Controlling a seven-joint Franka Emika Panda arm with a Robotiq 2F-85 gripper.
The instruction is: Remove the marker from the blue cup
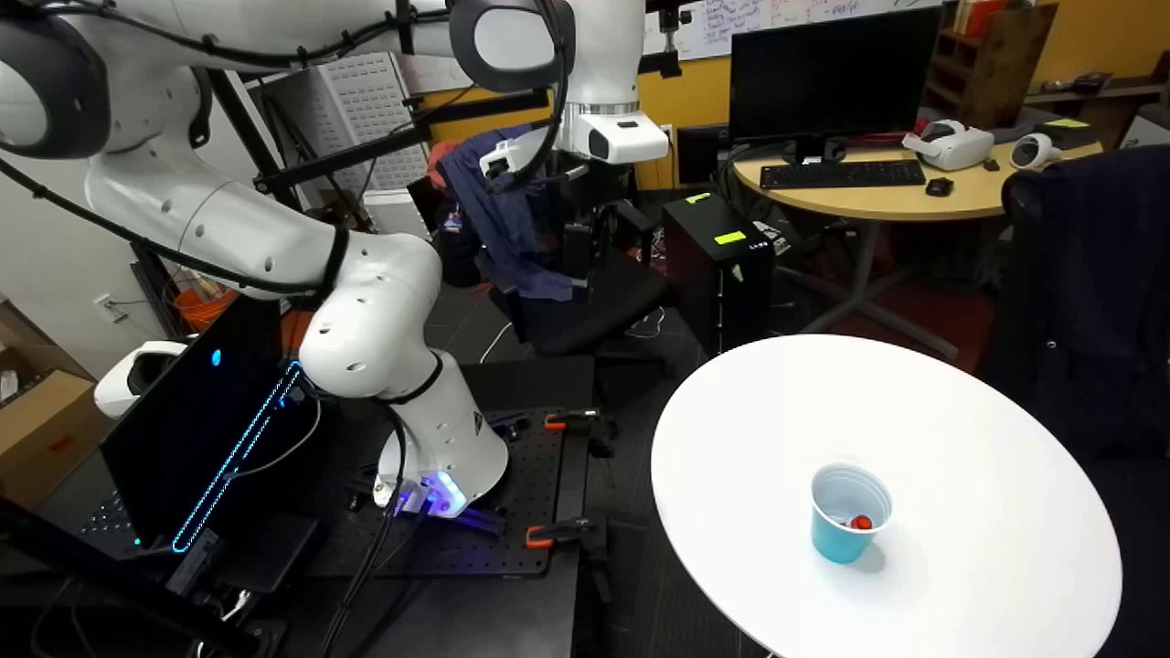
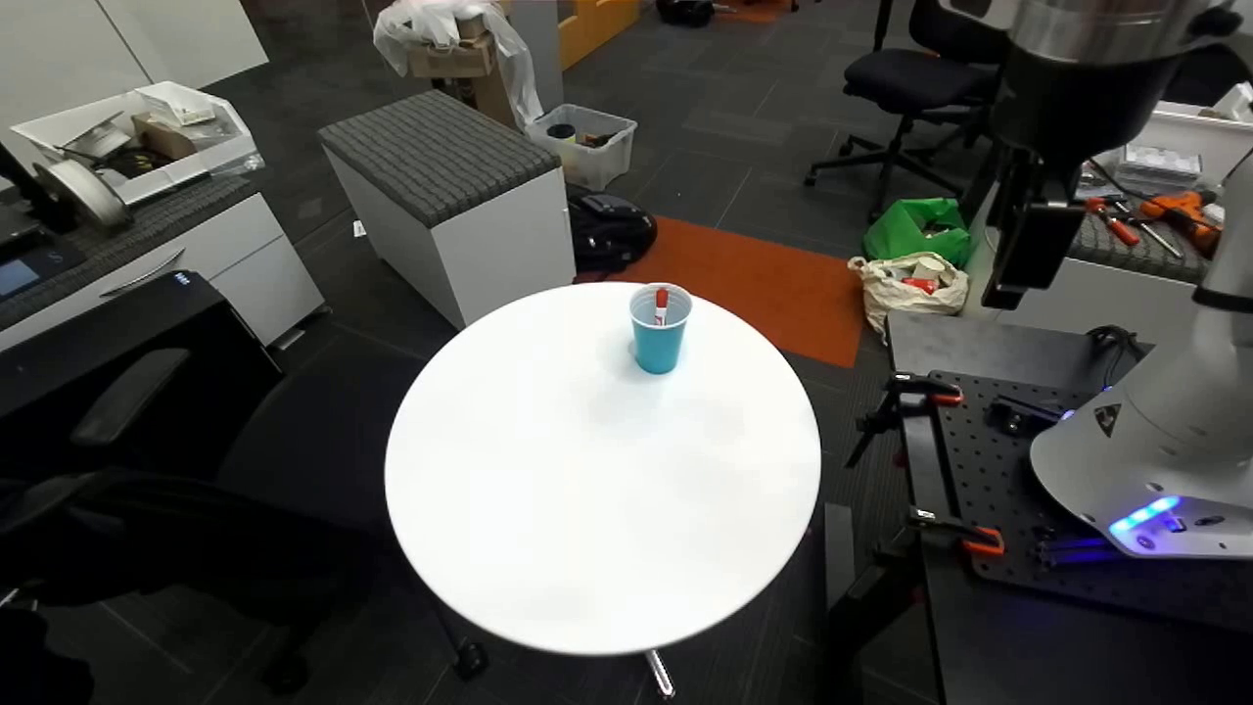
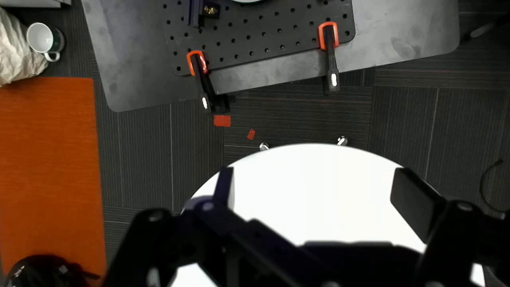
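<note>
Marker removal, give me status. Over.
Gripper open, empty, apart from blue cup. Marker inside cup, not yet removed. Cup upright on white table; nothing seen across the cup's mouth.

Straight in on the white round table (image 2: 587, 509), smooth with a faint sheen, and up to the small light-blue round plastic-looking cup (image 2: 658, 348), smooth-walled. Now peeking at the short red-and-white plastic-looking marker (image 2: 661, 305), smooth too. Across to the long white robot arm (image 1: 379, 292), smooth and softly glossy, then the black two-fingered gripper (image 3: 314, 189), mostly matt. Quickly over the grey metal-looking bench (image 3: 406, 32), smudged and dull, onto the black perforated board (image 3: 255, 38), matt throughout. Catching polished metal on the silvery table foot (image 2: 661, 676), ribbing in the dark-grey carpet tiles (image 3: 406, 123), soft creases in the dark-blue draped cloth (image 1: 505, 210), and coarse-looking weave on the grey patterned cushion top (image 2: 436, 152)!
</note>
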